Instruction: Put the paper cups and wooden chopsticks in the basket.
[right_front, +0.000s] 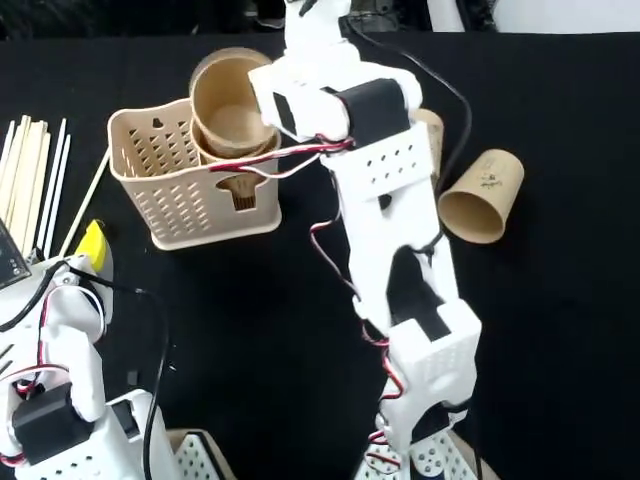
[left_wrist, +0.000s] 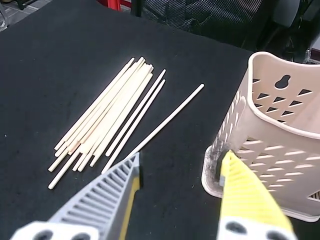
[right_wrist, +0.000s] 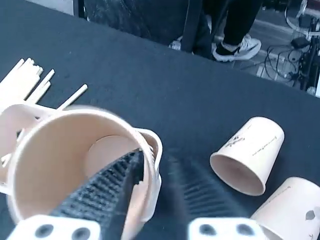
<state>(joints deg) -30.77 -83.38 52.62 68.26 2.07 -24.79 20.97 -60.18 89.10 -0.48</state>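
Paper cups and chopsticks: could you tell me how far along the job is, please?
Done: one cup seems to sit in the basket. In hand: the right claw is letting go of a second cup set in it. To do: two cups and the chopsticks lie on the table; the left claw is open.

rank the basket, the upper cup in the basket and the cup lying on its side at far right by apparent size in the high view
1. basket, largest
2. upper cup in the basket and cup lying on its side at far right: look alike; the first may be nearer the camera, so unranked
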